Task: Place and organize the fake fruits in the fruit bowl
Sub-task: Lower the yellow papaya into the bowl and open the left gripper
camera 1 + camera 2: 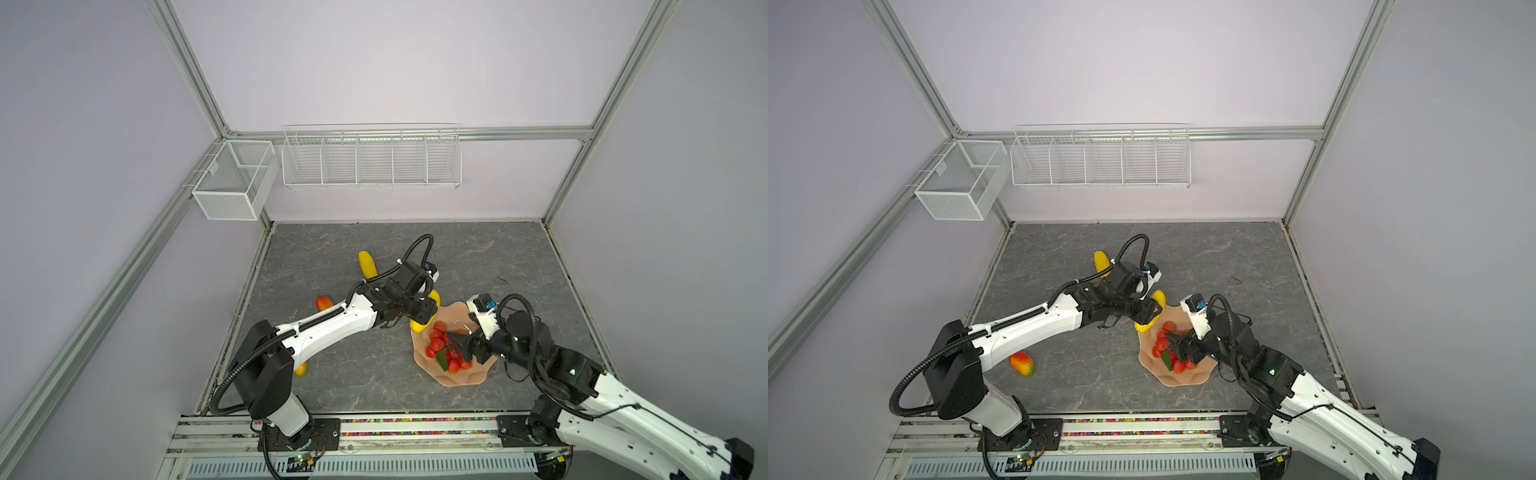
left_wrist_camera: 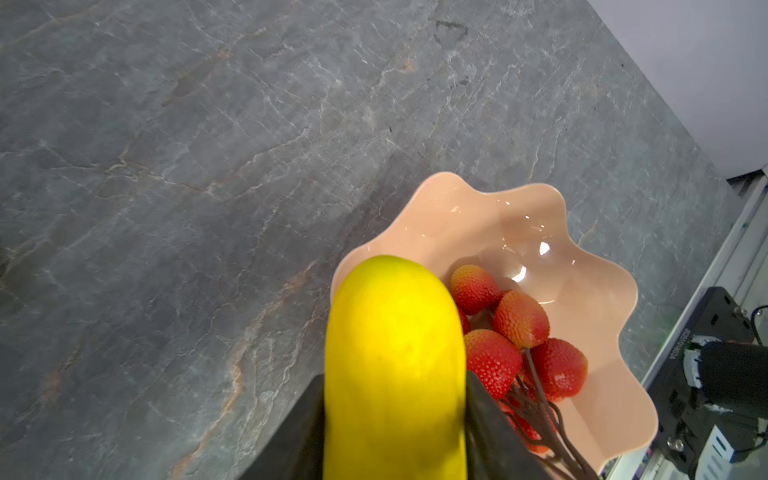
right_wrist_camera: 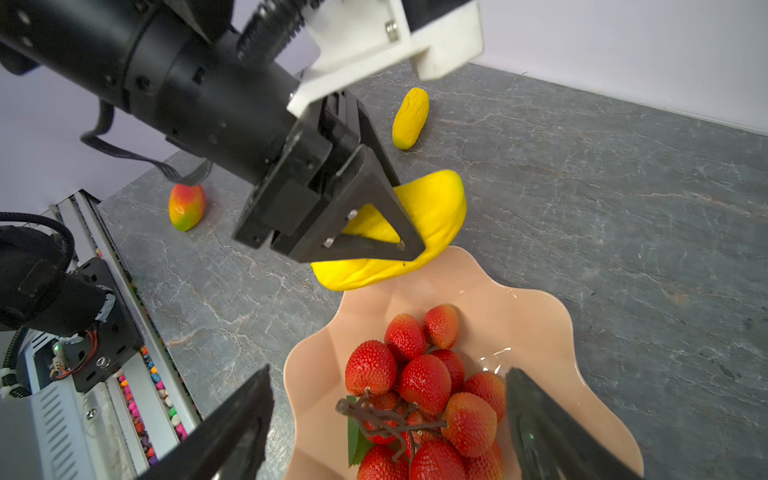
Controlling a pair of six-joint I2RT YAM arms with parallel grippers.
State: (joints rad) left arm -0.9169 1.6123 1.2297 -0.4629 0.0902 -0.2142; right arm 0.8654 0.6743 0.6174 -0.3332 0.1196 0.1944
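The peach-pink fruit bowl (image 1: 457, 380) (image 1: 1183, 380) (image 2: 478, 216) (image 3: 532, 316) sits right of centre and holds the red berry cluster (image 1: 436, 344) (image 1: 1160, 347) (image 2: 519, 320) (image 3: 424, 382). My left gripper (image 1: 428, 311) (image 1: 1152, 313) (image 2: 395, 415) (image 3: 415, 232) is shut on a yellow fruit (image 1: 417, 326) (image 1: 1144, 327) (image 2: 395, 353) (image 3: 440, 208), held over the bowl's far-left rim. My right gripper (image 1: 459, 345) (image 1: 1179, 349) (image 3: 388, 372) stands open just above the berries. A second yellow fruit (image 1: 368, 264) (image 1: 1101, 262) (image 3: 410, 118) lies on the table further back. Two mangoes (image 1: 323, 302) (image 1: 302, 369) (image 1: 1022, 363) (image 3: 186, 206) lie to the left, partly behind the left arm.
White wire baskets (image 1: 372, 160) (image 1: 232, 183) hang on the back and left walls, above the table. A metal rail (image 1: 415, 424) with both arm bases runs along the front edge. The two grippers are close together over the bowl.
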